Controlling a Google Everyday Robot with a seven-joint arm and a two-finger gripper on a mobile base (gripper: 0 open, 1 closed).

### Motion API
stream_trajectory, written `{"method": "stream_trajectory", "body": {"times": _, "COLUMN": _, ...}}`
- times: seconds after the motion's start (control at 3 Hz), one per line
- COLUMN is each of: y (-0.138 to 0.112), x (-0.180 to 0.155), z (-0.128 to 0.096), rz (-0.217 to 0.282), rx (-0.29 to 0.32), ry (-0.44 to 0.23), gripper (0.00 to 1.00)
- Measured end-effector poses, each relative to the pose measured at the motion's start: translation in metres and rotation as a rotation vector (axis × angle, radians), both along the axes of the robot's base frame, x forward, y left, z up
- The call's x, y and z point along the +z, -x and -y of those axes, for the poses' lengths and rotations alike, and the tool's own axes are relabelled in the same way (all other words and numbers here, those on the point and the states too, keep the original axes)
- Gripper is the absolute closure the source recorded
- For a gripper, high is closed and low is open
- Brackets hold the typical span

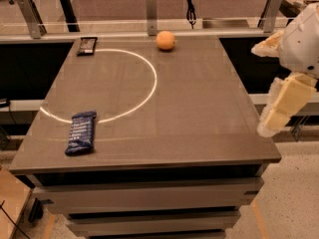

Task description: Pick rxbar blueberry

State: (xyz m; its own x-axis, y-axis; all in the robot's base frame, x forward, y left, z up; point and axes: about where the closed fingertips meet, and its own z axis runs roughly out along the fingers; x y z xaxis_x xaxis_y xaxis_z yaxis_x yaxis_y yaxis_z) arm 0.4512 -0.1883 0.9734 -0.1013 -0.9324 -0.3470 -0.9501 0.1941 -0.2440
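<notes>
Camera view looked down on a grey bench marked with a thin white ring. The rxbar lay flat at about 8 o'clock on the bench, near the front-left corner. Its dark blue wrapper faced up with lines of white text, and its long side ran roughly from 12 to 6 o'clock. Its far end touched or just crossed the ring's line. Nothing was touching the rxbar.

An orange sat at 12 o'clock by the far edge, just outside the ring. A black bar lay at about 11 o'clock in the far-left corner, on the ring's line and well apart from the rxbar.

The claw hung at 3 o'clock, at the bench's right edge, as a cream-coloured piece angled downward below the white arm. It held nothing that could be seen, and it was wide open. It was well apart from the rxbar, with the whole width of the bench between them.
</notes>
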Motion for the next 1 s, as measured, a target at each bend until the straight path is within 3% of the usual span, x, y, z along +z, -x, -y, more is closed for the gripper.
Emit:
{"method": "stream_trajectory", "body": {"times": 0.33, "y": -0.009, "x": -0.002, "z": -0.047, "rz": 0.029, "rx": 0.112, "ry": -0.138, "gripper": 0.0}}
{"method": "stream_trajectory", "body": {"times": 0.67, "y": -0.009, "x": -0.002, "z": -0.047, "rz": 0.029, "rx": 0.112, "ry": -0.138, "gripper": 0.0}}
{"method": "stream_trajectory", "body": {"times": 1.0, "y": -0.013, "x": -0.015, "z": -0.066, "rz": 0.003, "rx": 0.117, "ry": -0.164, "gripper": 0.0}}
